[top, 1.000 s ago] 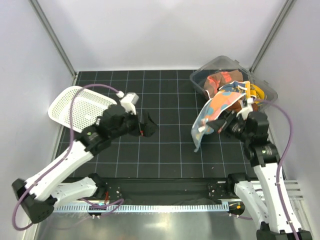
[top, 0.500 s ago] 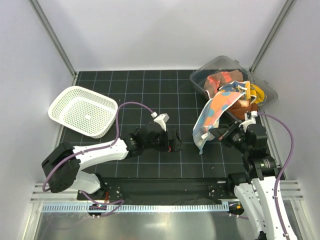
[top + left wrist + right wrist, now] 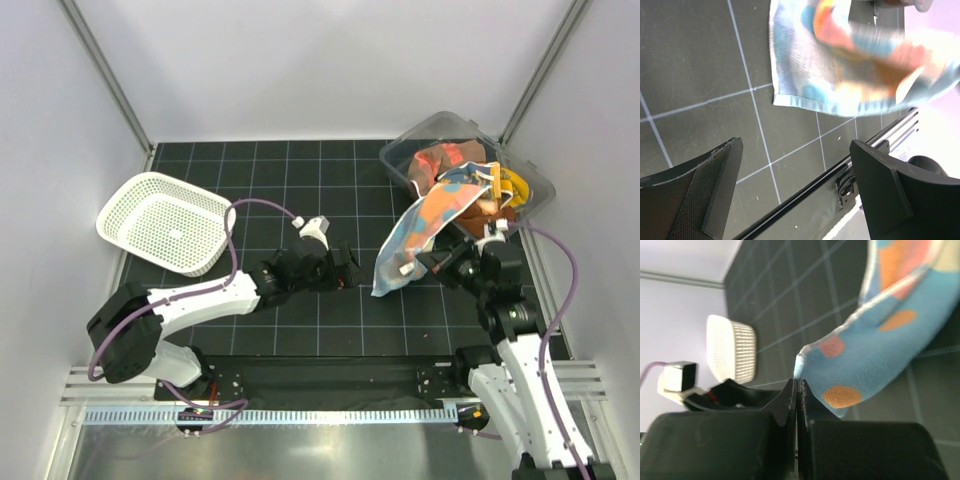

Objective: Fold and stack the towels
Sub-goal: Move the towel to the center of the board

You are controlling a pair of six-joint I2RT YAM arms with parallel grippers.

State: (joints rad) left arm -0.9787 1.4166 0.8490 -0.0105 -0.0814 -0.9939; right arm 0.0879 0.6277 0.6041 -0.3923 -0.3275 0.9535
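Spotted towel (image 3: 425, 225) trails out of clear bin (image 3: 535, 185), long axis diag. toward near-left.
R gripper (image 3: 416, 265) pinches its low corner; L gripper (image 3: 346, 272), spread wide, faces it from farther left of bin.

White mesh basket (image 3: 165, 222) at left of the top view, on the bench (image 3: 300, 180), one corner past the bench's left edge; same basket (image 3: 732, 352) at left of the right wrist view, seen side-on. Clear plastic bin (image 3: 450, 128) at upper right, set askew to the grid, well apart from the basket. Bench black with a fine pale grid, also filling the left wrist view (image 3: 700, 75). Black rail (image 3: 330, 375) along the lower edge, toothed strip (image 3: 330, 413) just below it. Plain white walls (image 3: 320, 60) behind, grey slanted posts (image 3: 105, 72) at both upper corners.
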